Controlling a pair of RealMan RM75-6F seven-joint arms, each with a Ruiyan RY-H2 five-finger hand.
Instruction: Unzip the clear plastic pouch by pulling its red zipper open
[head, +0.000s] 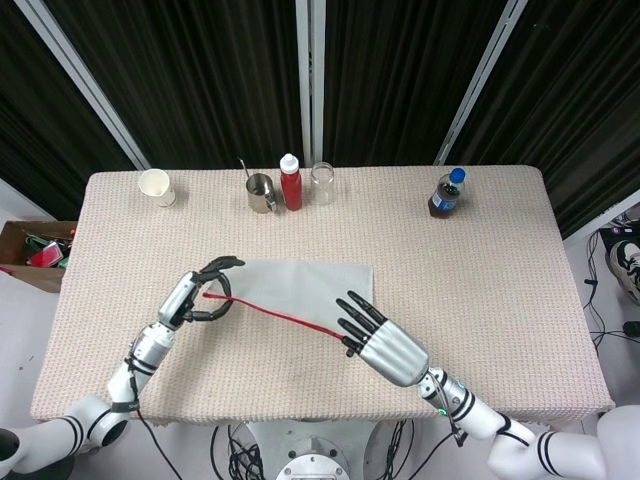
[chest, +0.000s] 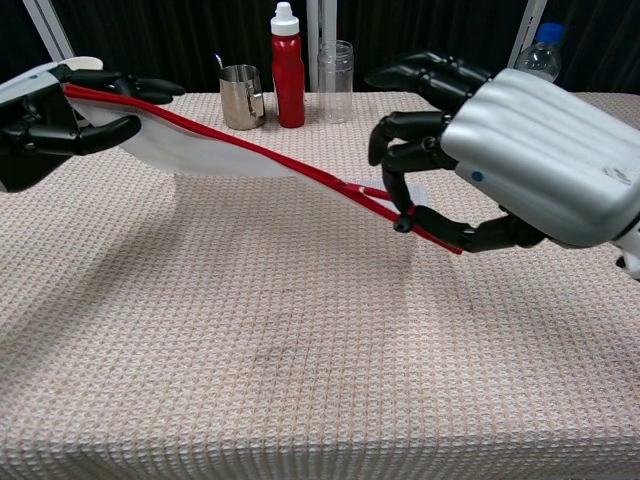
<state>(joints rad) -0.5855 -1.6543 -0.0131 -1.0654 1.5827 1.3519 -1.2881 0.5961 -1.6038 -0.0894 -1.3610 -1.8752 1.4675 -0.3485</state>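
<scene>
Two hands share the clear plastic pouch (head: 300, 288) over the front half of the counter (head: 500, 270), and we read them from the left. Our left hand (head: 197, 293) grips the pouch's left corner, its dark fingers (chest: 95, 133) loosely curved around the start of the red zipper (head: 268, 310); in the chest view that corner is lifted off the cloth. From there the zipper runs as a thin red line down and to the right along the pouch's near edge. At its far end our right hand (chest: 500, 150) pinches the zipper near the pouch's right corner, with the other fingers (head: 355, 318) spread; we cannot tell from either view whether it has the slider itself or just the red strip. The chest view shows the strip splitting into two strands just before that hand.

Along the back of the counter we see a paper cup (head: 156, 186) at far left, then a metal cup (head: 261, 192), a red bottle (head: 291, 183) and a clear glass (head: 322, 184) close together, and a cola bottle (head: 447, 193) well apart to the right
</scene>
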